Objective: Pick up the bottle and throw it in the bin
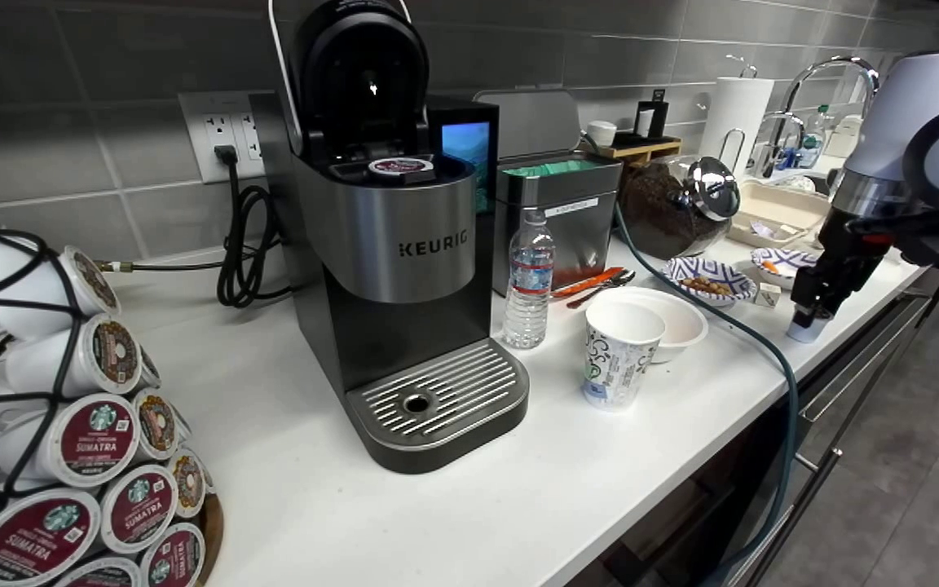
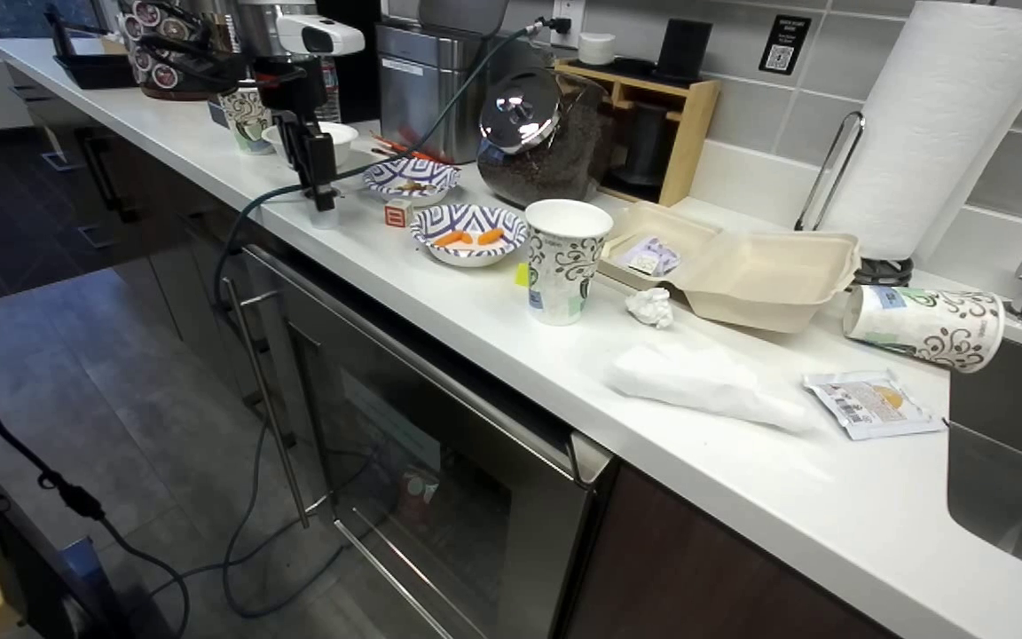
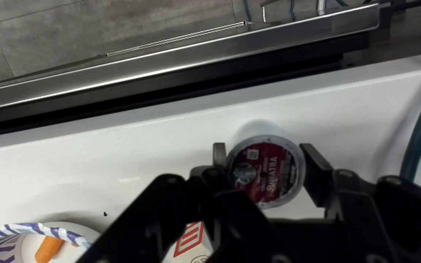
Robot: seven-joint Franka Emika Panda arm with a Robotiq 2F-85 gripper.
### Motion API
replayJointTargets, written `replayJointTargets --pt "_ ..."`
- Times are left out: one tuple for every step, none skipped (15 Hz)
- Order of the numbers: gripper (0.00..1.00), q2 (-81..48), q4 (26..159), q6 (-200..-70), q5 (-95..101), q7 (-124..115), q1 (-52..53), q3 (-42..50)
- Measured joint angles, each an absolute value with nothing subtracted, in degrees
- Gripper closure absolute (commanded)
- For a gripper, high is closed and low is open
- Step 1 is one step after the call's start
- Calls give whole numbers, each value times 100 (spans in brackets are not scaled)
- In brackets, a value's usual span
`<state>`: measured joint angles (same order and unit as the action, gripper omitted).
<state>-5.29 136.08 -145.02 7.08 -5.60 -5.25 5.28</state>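
Observation:
The clear plastic bottle with a pale label band stands upright between the coffee machine and the steel bin. It shows partly behind the arm in an exterior view and is out of the wrist view. The bin has its lid raised and a green liner; it also shows in an exterior view. My gripper is well away from the bottle, low over the counter's front edge. In the wrist view its fingers close round the rim of a white coffee pod with a red lid.
A patterned paper cup and white bowl stand near the bottle. A green hose crosses the counter. Patterned bowls, a lettered block, a tall cup and an open carton lie farther along.

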Motion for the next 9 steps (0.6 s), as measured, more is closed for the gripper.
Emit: replayJointTargets --pt "73 -524 13608 -14505 719 -560 -524 529" --pt "73 -504 13608 -14505 724 -560 -522 528" --pt "73 -455 13614 -14505 725 -557 -518 525" --pt "73 -367 13630 -14505 730 -554 -512 517" --pt "73 -235 13659 -14506 732 -535 -505 502" --pt "73 -65 13696 -14506 732 -517 -490 483" --pt "73 130 13735 -14511 729 -466 -472 454" --pt "73 332 13767 -14524 713 -406 -447 420" --pt "73 537 13791 -14556 633 -292 -404 377"
